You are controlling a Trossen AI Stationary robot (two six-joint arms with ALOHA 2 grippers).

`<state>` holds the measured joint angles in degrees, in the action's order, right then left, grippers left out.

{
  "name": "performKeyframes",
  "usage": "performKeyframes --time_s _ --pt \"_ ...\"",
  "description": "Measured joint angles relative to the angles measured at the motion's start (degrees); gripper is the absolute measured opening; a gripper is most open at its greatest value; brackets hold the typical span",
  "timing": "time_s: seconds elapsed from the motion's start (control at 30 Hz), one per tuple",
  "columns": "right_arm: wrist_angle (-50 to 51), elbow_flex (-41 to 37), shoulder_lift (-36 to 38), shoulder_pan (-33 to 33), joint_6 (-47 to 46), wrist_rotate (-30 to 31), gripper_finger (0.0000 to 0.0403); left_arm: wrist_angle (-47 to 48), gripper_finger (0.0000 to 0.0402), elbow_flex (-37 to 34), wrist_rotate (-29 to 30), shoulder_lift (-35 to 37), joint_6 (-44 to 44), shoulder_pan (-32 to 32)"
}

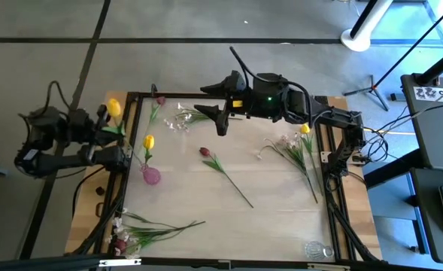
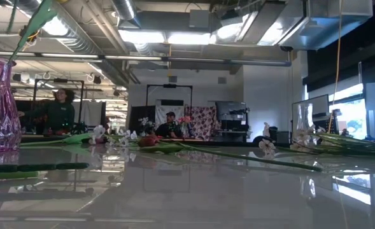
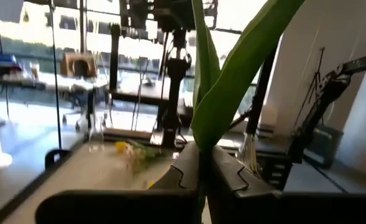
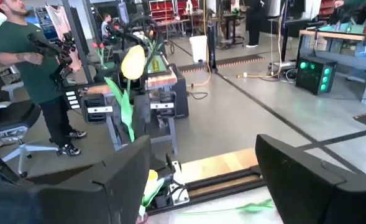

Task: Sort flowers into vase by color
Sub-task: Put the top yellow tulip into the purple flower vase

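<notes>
My left gripper (image 1: pixel 108 129) is just off the table's left edge, shut on a yellow tulip (image 1: pixel 114 107) that stands upright, as the right wrist view shows (image 4: pixel 133 62). A pink vase (image 1: pixel 151 175) near the left edge holds another yellow tulip (image 1: pixel 148 141). My right gripper (image 1: pixel 219 107) hangs open high over the table's far middle, with nothing between its fingers (image 4: pixel 127 177). A dark red tulip (image 1: pixel 204 152) lies on its side mid-table. White-pink sprays (image 1: pixel 180 120) lie at the far side. My left gripper pinches the tulip's green stem and leaf (image 3: pixel 201 146) between its two fingers. The fingers point level from the table's left and lie across the stem. The flower stands upright, its head above the fingers, clear of the table.
Another yellow tulip with sprays (image 1: pixel 300 147) lies by the right edge. More flowers (image 1: pixel 142 229) lie at the near left corner. A clear glass vase (image 1: pixel 319 250) stands at the near right. A dark red tulip (image 1: pixel 160 99) lies at the far left. People stand in the room beyond.
</notes>
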<state>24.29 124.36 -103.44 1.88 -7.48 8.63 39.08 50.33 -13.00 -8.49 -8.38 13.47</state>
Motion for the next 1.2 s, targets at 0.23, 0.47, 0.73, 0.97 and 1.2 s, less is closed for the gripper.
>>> performKeyframes --time_s 0.23,0.47,0.73,0.97,1.2 --pt "-0.09 0.0 0.0 0.01 -0.24 3.76 0.0286 -0.63 0.0001 -5.21 0.21 6.43 1.43 0.0" --pt "-0.14 0.0 0.0 0.01 -1.65 4.42 0.0286 -0.43 0.0 -7.69 0.27 8.19 1.51 0.0" --pt "-0.11 0.0 0.0 0.01 -3.2 4.43 0.0286 2.43 0.0 -7.19 0.25 8.19 4.51 0.0" --pt "-0.12 0.0 0.0 0.01 -2.98 6.35 0.0286 6.05 0.0 -7.19 -0.08 8.19 4.24 0.0" --pt "-0.15 0.0 0.0 0.01 -2.76 7.1 0.0286 7.53 0.0035 -7.19 0.4 8.22 4.15 0.0"
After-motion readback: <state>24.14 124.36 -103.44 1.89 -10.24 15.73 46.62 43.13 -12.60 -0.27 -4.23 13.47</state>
